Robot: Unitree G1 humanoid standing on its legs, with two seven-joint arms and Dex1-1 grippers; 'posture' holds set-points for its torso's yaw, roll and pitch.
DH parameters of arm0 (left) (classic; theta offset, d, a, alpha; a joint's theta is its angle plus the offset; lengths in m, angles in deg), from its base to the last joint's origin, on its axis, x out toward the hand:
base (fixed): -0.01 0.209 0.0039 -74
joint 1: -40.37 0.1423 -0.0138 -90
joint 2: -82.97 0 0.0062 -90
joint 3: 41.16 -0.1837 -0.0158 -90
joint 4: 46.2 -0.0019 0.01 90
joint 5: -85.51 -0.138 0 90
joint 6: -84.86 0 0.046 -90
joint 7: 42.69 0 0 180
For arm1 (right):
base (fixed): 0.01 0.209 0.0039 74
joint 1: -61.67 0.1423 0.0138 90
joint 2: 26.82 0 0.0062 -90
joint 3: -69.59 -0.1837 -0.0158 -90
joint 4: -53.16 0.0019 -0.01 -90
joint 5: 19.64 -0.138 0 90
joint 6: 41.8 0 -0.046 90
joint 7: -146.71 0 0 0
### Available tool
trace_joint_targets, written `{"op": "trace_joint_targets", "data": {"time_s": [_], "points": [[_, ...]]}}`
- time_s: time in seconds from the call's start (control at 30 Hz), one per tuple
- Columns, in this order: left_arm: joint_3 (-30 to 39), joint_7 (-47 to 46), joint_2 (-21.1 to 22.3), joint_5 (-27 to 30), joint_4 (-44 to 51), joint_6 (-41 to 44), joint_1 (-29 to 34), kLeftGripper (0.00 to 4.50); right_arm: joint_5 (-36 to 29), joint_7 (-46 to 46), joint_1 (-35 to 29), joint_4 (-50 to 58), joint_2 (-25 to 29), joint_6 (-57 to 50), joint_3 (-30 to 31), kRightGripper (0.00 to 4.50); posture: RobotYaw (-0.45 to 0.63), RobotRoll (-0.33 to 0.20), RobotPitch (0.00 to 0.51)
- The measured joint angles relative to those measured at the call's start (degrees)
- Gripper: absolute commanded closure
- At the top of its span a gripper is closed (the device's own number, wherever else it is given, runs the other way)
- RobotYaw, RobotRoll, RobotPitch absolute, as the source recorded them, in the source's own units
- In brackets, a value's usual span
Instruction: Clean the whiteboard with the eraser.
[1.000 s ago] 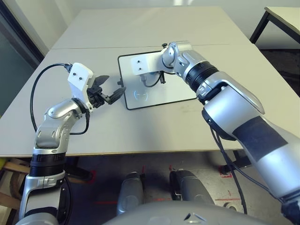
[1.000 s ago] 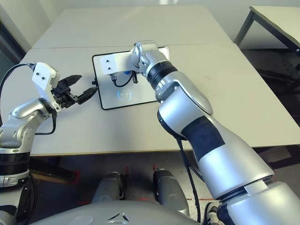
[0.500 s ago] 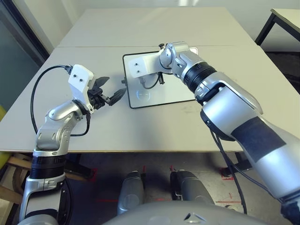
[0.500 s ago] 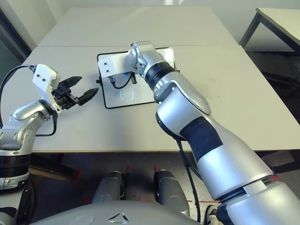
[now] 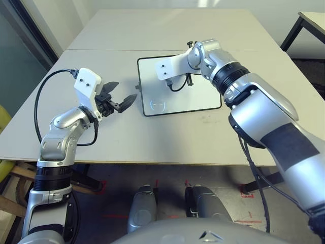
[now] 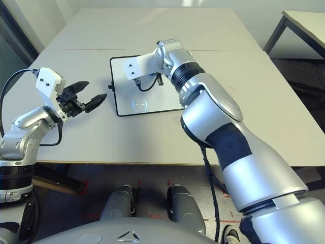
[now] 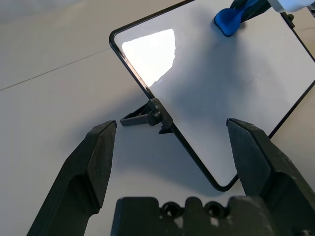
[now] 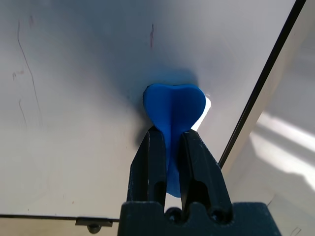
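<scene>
One table (image 5: pixel 167 137) carries one whiteboard (image 5: pixel 203 96), lying flat near its middle. Two grippers are at work. The right gripper (image 8: pixel 171 140) reaches down over the whiteboard with its fingers pinched tight on the one blue eraser (image 8: pixel 173 105), whose end presses the surface near the board's far edge. The left gripper (image 7: pixel 179 152) waits just off the whiteboard's left edge, fingers spread wide and holding nothing. Since a second ago the right gripper and eraser have slid rightward along the whiteboard.
</scene>
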Motion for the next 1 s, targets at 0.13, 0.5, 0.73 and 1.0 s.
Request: {"op": "trace_joint_targets", "data": {"time_s": [0.13, 0.5, 0.73, 1.0], "points": [[-0.27, 0.09, -0.01, -0.02, -0.14, -0.04, -0.56, 0.00, 0.49, 0.02, -0.44, -0.01, 1.40, -0.02, 0.28, 4.36, 0.07, 0.000, 0.047], [-0.51, 0.68, -0.03, -0.04, -1.21, -0.21, -0.78, 0.00, 1.52, 0.08, -2.03, -0.10, 5.18, -0.22, 0.49, 4.36, 0.06, 0.000, 0.056], [-0.56, 1.16, -0.04, -0.09, -2.12, -0.29, -1.01, 0.00, -0.94, 3.09, -1.93, -0.05, 5.49, -1.03, -2.97, 4.36, 0.04, 0.000, 0.057], [-1.75, 2.11, -0.98, -0.46, -4.47, -1.16, -3.50, 0.00, -7.99, 11.96, -1.42, 1.57, 6.16, -7.03, -10.03, 4.36, -0.01, 0.000, 0.066]]}}
